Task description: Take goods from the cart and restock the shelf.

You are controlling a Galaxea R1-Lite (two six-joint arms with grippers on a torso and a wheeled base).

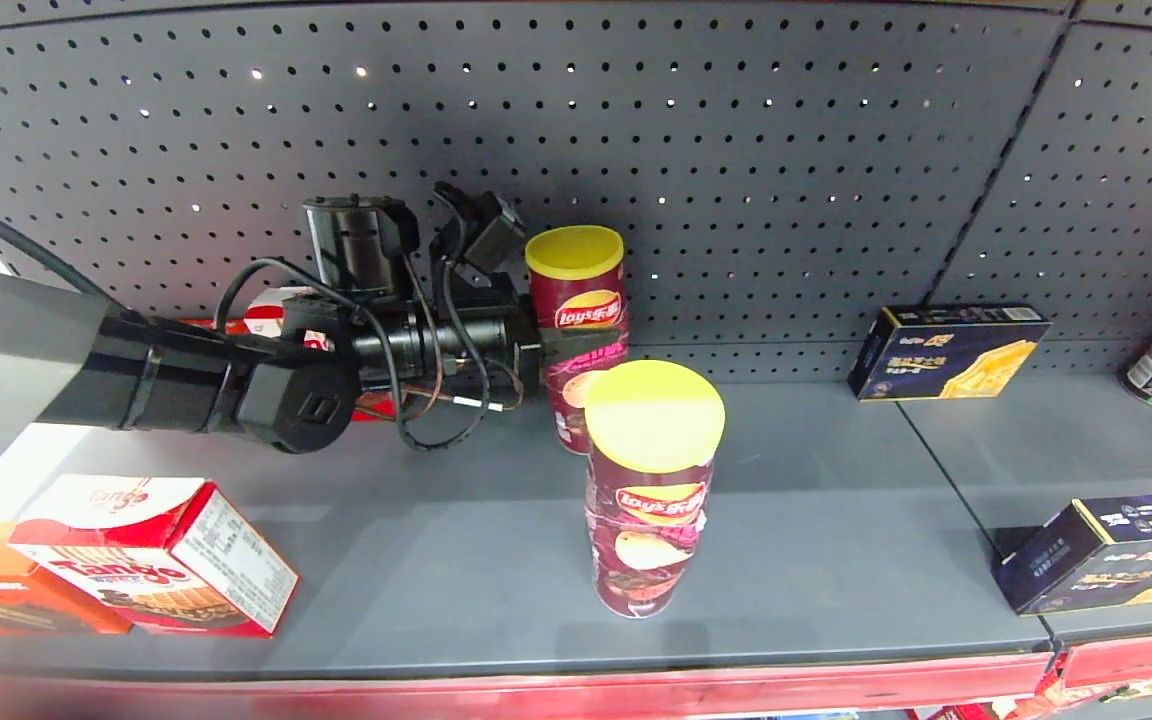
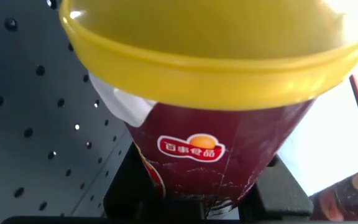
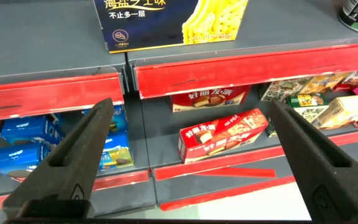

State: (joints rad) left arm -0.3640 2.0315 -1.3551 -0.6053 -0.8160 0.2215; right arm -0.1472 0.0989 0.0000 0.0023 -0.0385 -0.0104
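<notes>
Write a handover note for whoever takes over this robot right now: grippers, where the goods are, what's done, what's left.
Left gripper: shut on the rear chip can, held upright at the back of the shelf, close to the pegboard.
Right gripper: open and empty, facing the lower shelves.
Done: the front chip can stands free near the shelf's front edge, directly in front of the held one.
Left: I cannot tell whether the rear can is seated; probably lower it, release, back the arm out, then fetch more goods from the cart.
</notes>
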